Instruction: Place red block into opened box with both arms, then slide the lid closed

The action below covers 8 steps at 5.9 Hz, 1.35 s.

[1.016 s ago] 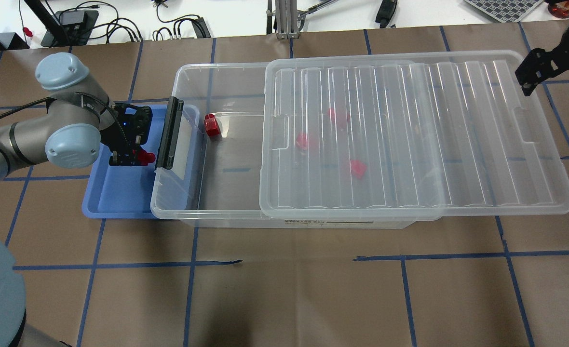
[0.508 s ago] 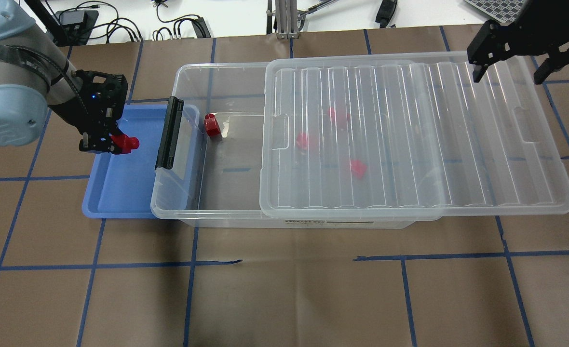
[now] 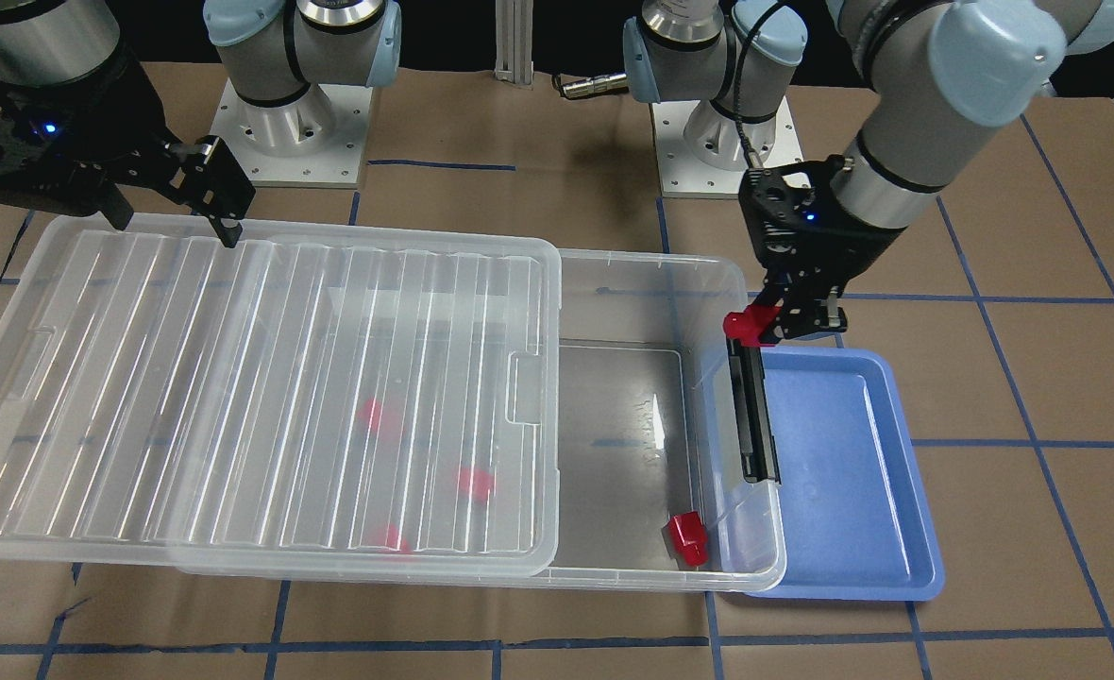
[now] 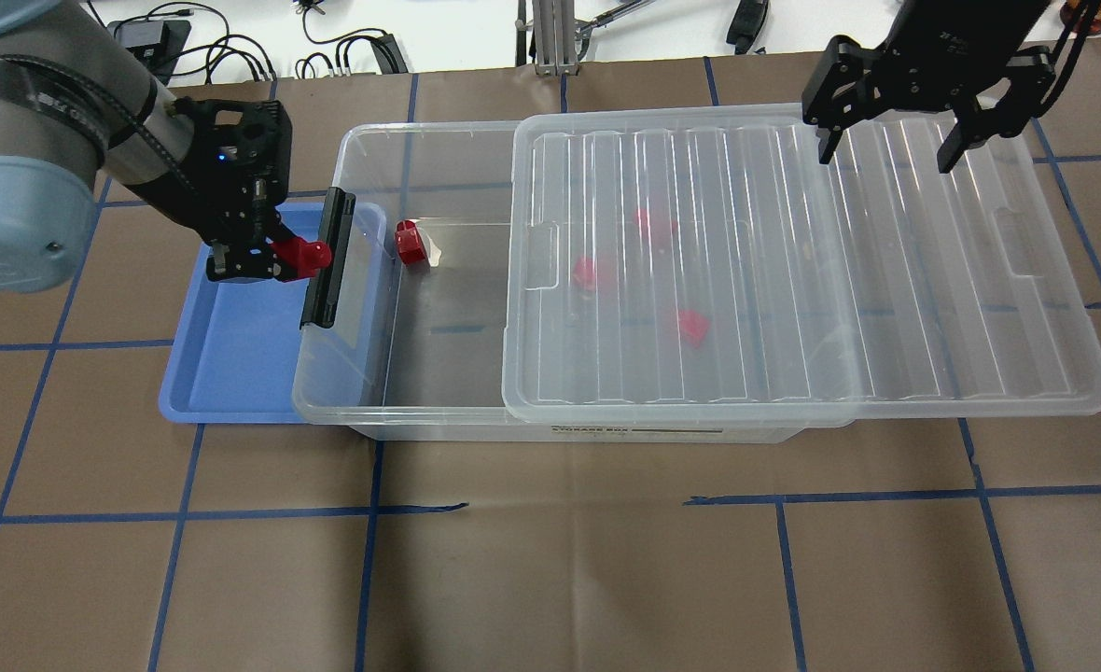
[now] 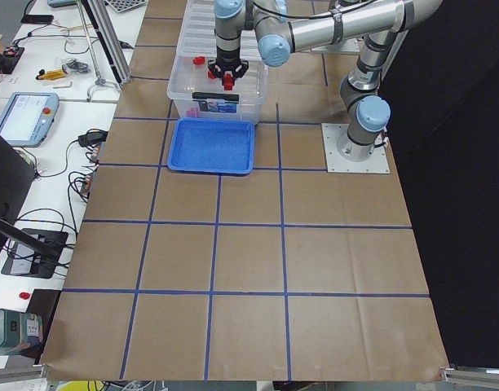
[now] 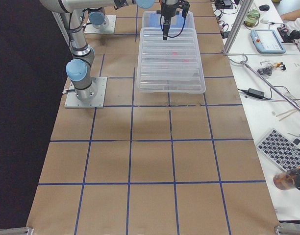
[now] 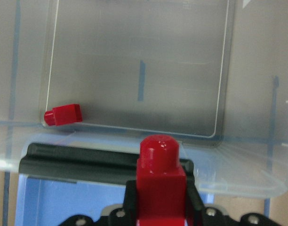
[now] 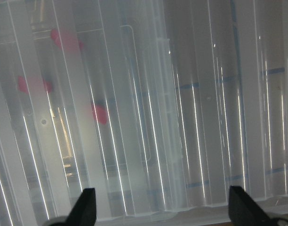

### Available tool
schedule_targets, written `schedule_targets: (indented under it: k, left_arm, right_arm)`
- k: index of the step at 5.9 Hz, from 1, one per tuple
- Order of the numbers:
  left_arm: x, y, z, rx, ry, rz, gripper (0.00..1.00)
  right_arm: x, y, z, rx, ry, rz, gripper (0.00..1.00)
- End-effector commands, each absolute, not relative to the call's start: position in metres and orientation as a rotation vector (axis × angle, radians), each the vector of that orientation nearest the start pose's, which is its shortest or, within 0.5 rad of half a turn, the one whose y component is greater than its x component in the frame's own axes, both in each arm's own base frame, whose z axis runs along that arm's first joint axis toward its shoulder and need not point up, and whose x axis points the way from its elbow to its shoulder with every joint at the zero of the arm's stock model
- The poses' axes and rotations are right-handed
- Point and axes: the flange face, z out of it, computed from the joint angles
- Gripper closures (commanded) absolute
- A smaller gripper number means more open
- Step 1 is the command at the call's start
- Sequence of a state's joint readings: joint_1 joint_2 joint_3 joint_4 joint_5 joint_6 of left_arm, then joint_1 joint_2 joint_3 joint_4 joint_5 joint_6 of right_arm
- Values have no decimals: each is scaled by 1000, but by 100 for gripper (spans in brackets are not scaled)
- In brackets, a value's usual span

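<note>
My left gripper [image 4: 271,261] is shut on a red block [image 4: 304,256], held in the air over the blue tray's right edge, just left of the box's black latch [image 4: 327,261]. In the left wrist view the held red block [image 7: 160,179] points toward the box [image 4: 364,140]. The ribbed clear lid [image 4: 886,280] covers the box's right part and overhangs its right end. Another red block [image 4: 410,243] lies in the uncovered left part. Three more show blurred under the lid. My right gripper [image 4: 886,145] hangs open above the lid, holding nothing.
The blue tray [image 4: 233,373] lies against the box's left end, partly under its rim. Brown paper with blue tape lines covers the table [image 4: 550,560]. Cables and a metal post [image 4: 550,37] stand beyond the far edge.
My left gripper has risen from the blue tray with the red block and moved right toward the latch. My right gripper has moved left over the lid.
</note>
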<state>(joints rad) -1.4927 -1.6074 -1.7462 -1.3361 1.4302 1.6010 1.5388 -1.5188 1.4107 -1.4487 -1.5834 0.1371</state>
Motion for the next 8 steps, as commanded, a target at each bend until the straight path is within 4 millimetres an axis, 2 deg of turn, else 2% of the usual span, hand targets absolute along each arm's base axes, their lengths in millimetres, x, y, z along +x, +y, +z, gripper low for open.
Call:
schedule_targets:
  k: [1,3,7,8]
  left_arm:
    - [-159,-516,384,2331,2271,-140,100]
    - [-158,-533,338,2345,2308,1,99]
    - [-170,-560,248,2339,2280,83,99]
    - [-173,-560,224,2343,2274,85,98]
  right_arm:
    - [122,-513,528,255,3134,29,0]
    - [127,-512,526,239,3137,33,0]
    - [129,-513,523,217,3140,48,0]
    - [129,-513,522,217,3143,50,0]
